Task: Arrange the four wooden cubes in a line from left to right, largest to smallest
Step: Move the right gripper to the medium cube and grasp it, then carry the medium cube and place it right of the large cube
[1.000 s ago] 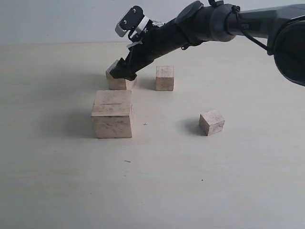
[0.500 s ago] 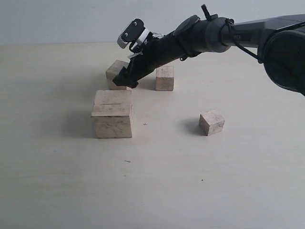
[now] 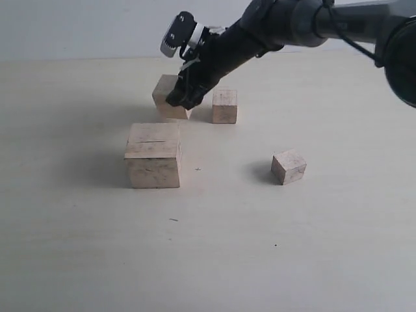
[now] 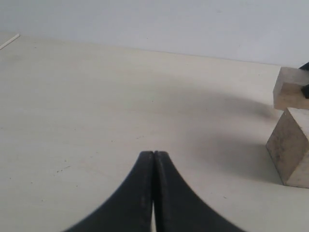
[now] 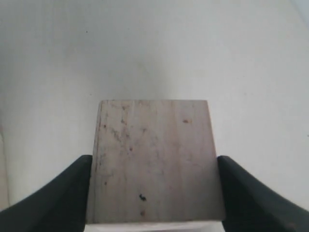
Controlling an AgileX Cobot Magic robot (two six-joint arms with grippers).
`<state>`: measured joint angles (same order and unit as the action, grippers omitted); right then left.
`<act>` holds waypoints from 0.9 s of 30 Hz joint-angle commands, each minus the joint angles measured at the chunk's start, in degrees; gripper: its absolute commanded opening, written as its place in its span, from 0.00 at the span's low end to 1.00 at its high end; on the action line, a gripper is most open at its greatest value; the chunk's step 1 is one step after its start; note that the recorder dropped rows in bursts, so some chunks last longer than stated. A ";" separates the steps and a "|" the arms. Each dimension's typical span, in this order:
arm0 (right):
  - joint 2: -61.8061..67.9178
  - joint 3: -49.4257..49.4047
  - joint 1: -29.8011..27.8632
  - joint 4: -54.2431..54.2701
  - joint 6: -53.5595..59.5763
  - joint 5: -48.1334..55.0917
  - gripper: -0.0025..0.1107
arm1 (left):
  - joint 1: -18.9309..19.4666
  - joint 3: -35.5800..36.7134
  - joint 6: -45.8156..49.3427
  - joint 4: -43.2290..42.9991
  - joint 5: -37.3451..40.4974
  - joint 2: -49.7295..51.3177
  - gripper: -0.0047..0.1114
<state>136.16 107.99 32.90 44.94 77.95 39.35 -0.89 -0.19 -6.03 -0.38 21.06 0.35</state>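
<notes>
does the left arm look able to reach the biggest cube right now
Probably yes: in the left wrist view only bare table separates the left tool from the largest cube, and the right tool grips another cube farther back. Being shut, the left tool must open first.

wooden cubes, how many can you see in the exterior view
4. The largest cube sits front left; the gripped cube behind it is held in the right gripper; a third cube stands just right of that; the smallest cube lies front right. None seems hidden.
</notes>
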 commanded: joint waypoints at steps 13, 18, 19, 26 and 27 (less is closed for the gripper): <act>-21.62 0.36 -0.23 -16.34 -10.21 17.45 0.02 | -0.33 0.19 0.07 0.38 -0.64 -0.35 0.04; -22.22 0.36 -1.20 -16.92 -10.30 24.84 0.02 | -0.33 0.19 0.07 0.38 -0.64 -0.35 0.04; -21.94 0.36 -1.66 -16.82 -10.61 26.52 0.02 | -0.33 0.19 0.07 0.38 -0.64 -0.35 0.04; -21.62 -4.85 -5.07 -14.75 -10.99 30.19 0.02 | -0.33 0.19 0.07 0.38 -0.64 -0.35 0.04; -21.93 -6.71 -5.56 -14.25 -9.99 29.36 0.02 | -0.33 0.19 0.07 0.38 -0.64 -0.35 0.04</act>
<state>115.05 104.82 28.59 28.58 66.41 69.24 -0.89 -0.19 -6.03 -0.38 21.06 0.35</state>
